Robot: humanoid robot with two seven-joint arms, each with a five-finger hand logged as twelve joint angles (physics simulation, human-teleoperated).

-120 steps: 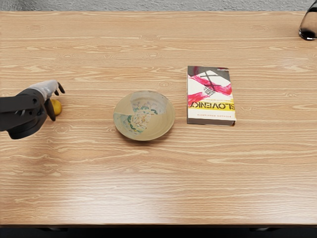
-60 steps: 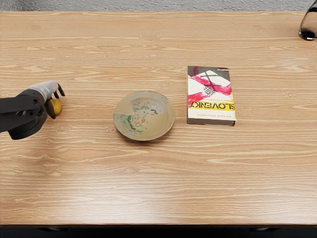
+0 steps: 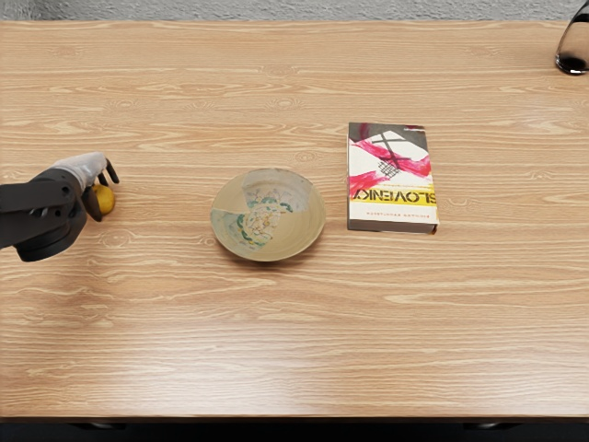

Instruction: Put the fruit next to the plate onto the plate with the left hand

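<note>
- Fruit (image 3: 107,199): small, round and yellow-orange, it lies on the table (image 3: 294,341) near the left edge, well apart from the plate (image 3: 309,208) and at about 9 o'clock from it. It is not on the plate.
- The left robot hand (image 3: 85,180) is closed around the fruit. Its pale back arches over the top and its dark fingertips (image 3: 112,172) curl down at the fruit's 12 o'clock side. The dark thumb (image 3: 95,206) lies across its 7 o'clock side. Only the side of the fruit facing 3 o'clock shows; the rest is hidden under the hand.
- Whether the fruit is lifted or resting on the wood cannot be told from this view.
- The black forearm (image 3: 32,216) comes in from the left edge, at about 8 o'clock from the fruit.
- The plate is round and beige with a faded blue-green pattern inside. It sits near the middle of the table and holds nothing.
- A book (image 3: 390,177) lies flat, cover up, at about 2 o'clock from the plate, close by but not touching. Its cover is white and yellow with pink bands, and its lettering is upside down in this view.
- A part of a dark, glossy glass object shows at the far right corner of the table, at about 2 o'clock from the book.
</note>
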